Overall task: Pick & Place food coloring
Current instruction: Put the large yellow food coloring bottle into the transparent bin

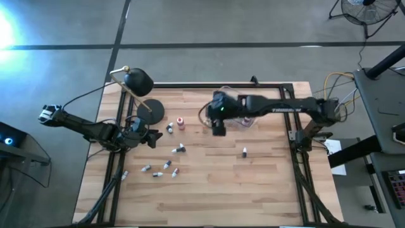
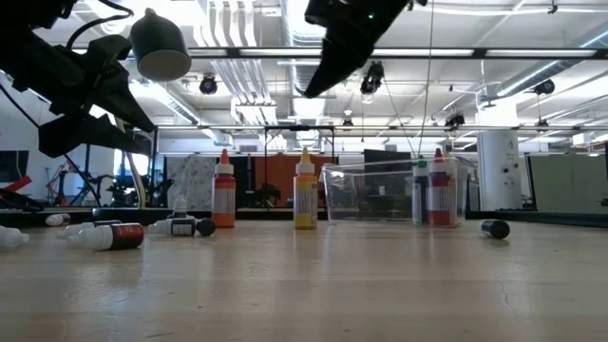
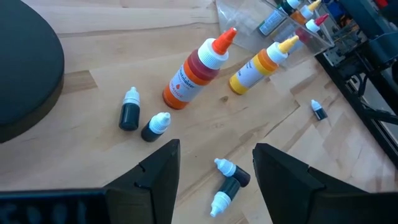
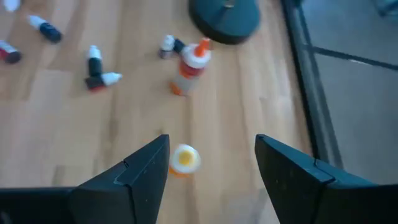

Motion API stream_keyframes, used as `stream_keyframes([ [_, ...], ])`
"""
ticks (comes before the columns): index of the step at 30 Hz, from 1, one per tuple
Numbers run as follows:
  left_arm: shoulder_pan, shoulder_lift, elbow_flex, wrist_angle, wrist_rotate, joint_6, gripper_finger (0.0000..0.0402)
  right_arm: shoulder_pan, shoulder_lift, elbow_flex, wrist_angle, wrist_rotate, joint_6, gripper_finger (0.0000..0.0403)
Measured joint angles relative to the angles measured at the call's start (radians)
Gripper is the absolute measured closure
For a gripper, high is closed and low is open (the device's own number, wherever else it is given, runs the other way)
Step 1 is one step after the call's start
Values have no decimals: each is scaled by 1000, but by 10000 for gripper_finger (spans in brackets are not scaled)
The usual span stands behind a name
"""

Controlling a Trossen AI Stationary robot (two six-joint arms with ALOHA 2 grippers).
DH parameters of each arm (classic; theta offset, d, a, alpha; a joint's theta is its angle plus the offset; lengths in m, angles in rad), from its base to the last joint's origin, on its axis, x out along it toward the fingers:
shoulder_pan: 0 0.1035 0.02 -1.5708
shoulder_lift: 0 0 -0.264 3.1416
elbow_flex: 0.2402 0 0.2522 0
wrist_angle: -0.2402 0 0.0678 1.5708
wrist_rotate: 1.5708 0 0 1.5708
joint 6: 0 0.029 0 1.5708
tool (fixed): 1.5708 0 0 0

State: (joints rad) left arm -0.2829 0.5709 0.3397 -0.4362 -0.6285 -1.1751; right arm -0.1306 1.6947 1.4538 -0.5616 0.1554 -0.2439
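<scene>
Above the yellow-capped bottle [image 4: 184, 160], the right gripper's [image 4: 211, 165] fingers hang spread, holding nothing.

No legible text or labels.

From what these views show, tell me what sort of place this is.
Probably a robotics lab or workshop in an industrial hall: the wooden table sits in a black metal frame on a concrete floor, and exposed ceiling beams and pipes run overhead.
</scene>
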Motion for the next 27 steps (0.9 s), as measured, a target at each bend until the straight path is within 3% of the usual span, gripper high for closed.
stream_keyframes([
  [9,0,0,0,-1,0,2,225,-11,163,60,15,2,180,165],
  [27,0,1,0,-17,-1,69,225,-14,291,83,-82,-70,242,180],
])
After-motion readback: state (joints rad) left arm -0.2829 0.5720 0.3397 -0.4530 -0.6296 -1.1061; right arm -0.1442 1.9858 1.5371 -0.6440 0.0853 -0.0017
